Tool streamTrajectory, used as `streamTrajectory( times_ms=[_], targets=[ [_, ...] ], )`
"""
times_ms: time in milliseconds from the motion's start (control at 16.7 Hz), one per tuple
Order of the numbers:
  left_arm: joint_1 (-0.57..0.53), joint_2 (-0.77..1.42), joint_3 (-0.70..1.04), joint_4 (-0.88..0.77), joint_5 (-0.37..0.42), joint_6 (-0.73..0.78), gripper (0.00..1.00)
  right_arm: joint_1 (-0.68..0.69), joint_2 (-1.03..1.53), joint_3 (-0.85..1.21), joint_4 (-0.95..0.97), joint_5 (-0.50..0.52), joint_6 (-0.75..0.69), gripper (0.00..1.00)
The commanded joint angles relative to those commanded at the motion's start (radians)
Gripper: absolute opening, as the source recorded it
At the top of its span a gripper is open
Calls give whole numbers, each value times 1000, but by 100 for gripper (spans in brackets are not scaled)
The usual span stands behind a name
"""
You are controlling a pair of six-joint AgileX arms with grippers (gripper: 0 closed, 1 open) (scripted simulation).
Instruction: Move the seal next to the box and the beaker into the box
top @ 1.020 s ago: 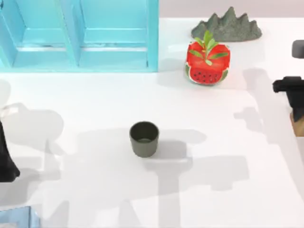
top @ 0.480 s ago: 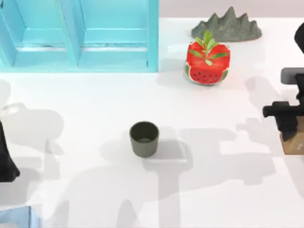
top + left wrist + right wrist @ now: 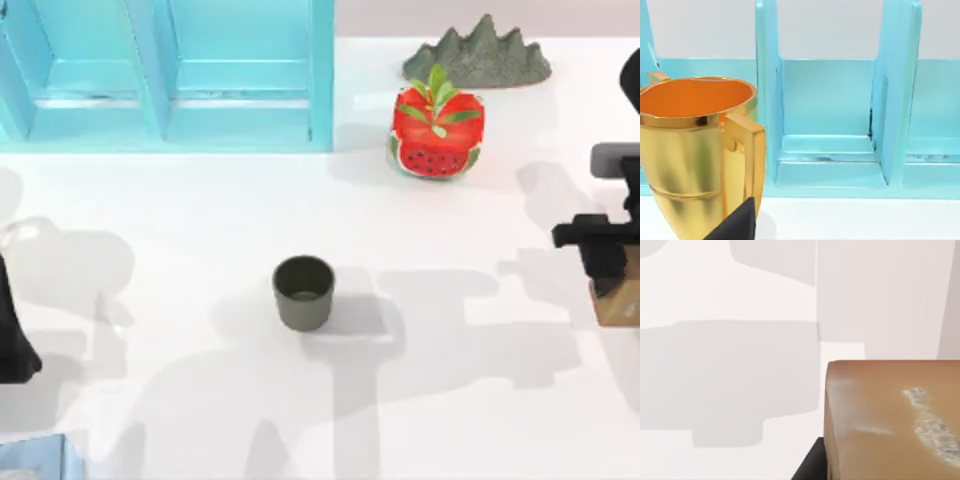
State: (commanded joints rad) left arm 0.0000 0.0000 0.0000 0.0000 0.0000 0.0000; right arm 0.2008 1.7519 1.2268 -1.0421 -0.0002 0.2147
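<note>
The beaker [image 3: 303,292], a dark olive-grey cup, stands upright on the white table near its middle, well apart from both arms. The seal [image 3: 620,303], a tan-brown block, is at the table's right edge, partly under my right gripper [image 3: 604,262], which is shut on it. In the right wrist view the seal [image 3: 890,420] sits close up with whitish marks on one face, a dark fingertip [image 3: 810,467] against its side. The light blue box [image 3: 170,75] stands at the back left. My left gripper [image 3: 12,335] is parked at the left edge.
A red watermelon-patterned pot [image 3: 436,130] with a green plant and a grey rock model [image 3: 480,55] stand at the back right. A golden cup [image 3: 695,150] stands before the box [image 3: 830,120] in the left wrist view. A pale blue object [image 3: 35,458] lies at the front left corner.
Over the last second my right gripper came in from the right edge, leftward and toward the front, with the seal moving along under it. It has barely shifted in the last half second. The beaker stayed put.
</note>
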Motion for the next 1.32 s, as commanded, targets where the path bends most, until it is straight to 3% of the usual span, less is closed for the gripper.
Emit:
streamTrajectory(
  times_ms=[480, 1080, 1320],
  targets=[
    [0, 0, 0, 0, 0, 0, 100, 0, 0, 0, 0, 0, 0, 98],
    [0, 0, 0, 0, 0, 0, 100, 0, 0, 3, -3, 0, 0, 100],
    [0, 0, 0, 0, 0, 0, 100, -2, -4, 118, -120, 1, 2, 100]
  ],
)
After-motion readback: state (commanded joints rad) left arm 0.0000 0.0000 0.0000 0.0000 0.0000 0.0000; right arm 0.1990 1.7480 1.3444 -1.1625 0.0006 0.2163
